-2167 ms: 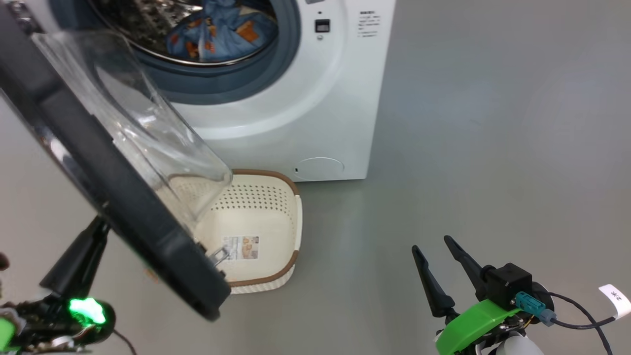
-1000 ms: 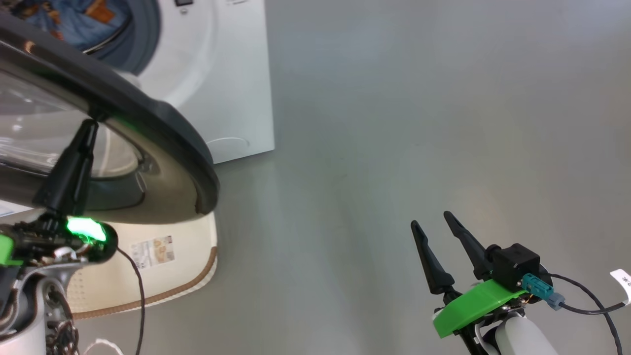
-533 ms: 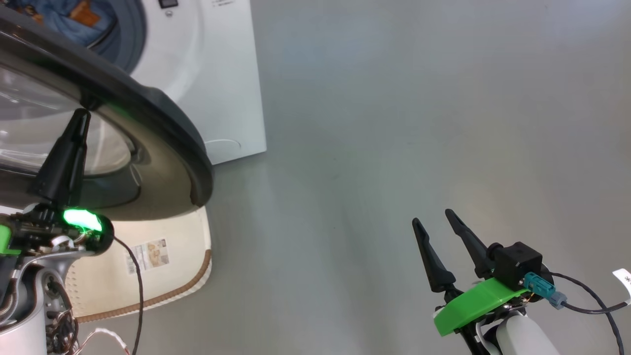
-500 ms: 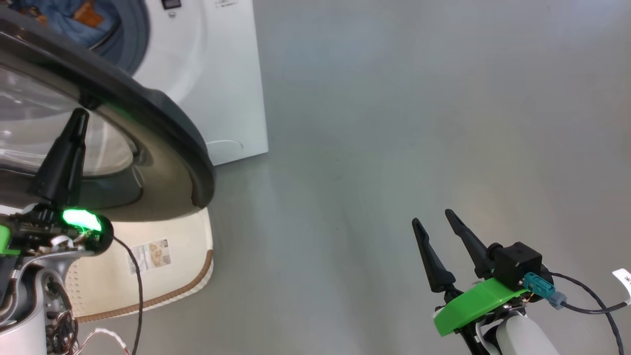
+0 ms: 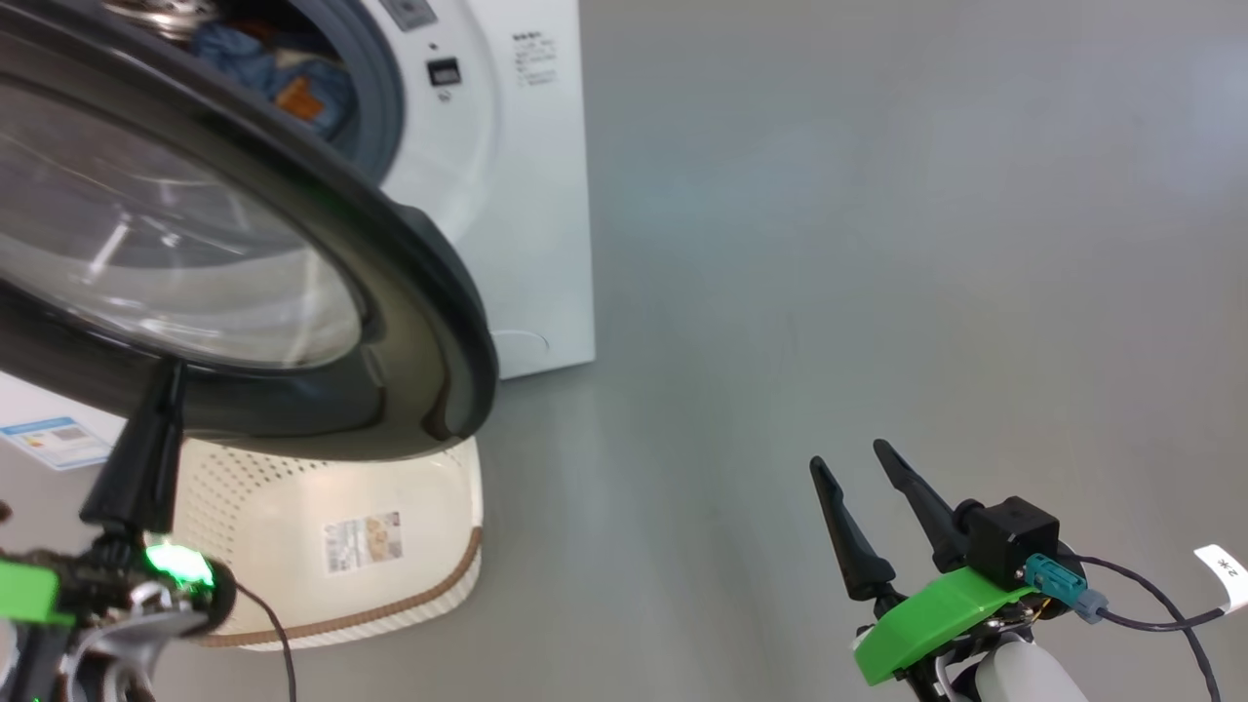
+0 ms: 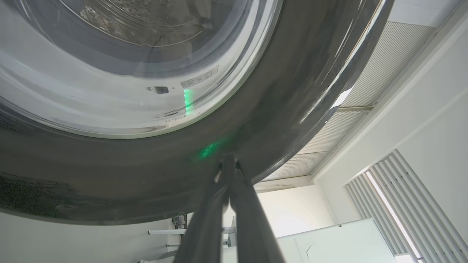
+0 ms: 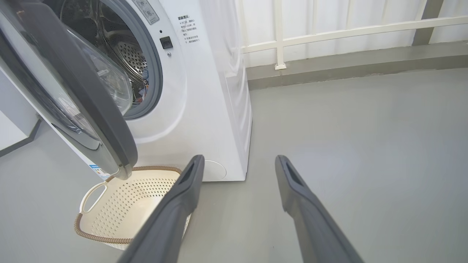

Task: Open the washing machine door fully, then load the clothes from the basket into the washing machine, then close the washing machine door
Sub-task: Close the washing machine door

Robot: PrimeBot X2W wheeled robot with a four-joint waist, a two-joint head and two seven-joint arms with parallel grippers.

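Clothes sit inside the washing machine; the basket lies empty below. The closed left hand draws back from the half-open door, which is still to be latched. The right hand hangs open.

The large round washing machine door had a glossy black rim, apparently plastic, that mirrored the room, set around a smooth clear glass bowl. The big white washing machine was smooth with a soft gloss. Its grey gasket was matt rubber and its perforated drum bright steel. The blue-and-orange clothes were soft, creased cloth. The cream perforated basket was matt plastic with a brown woven-look rim and a paper label. The grey floor was smooth with a dull sheen.
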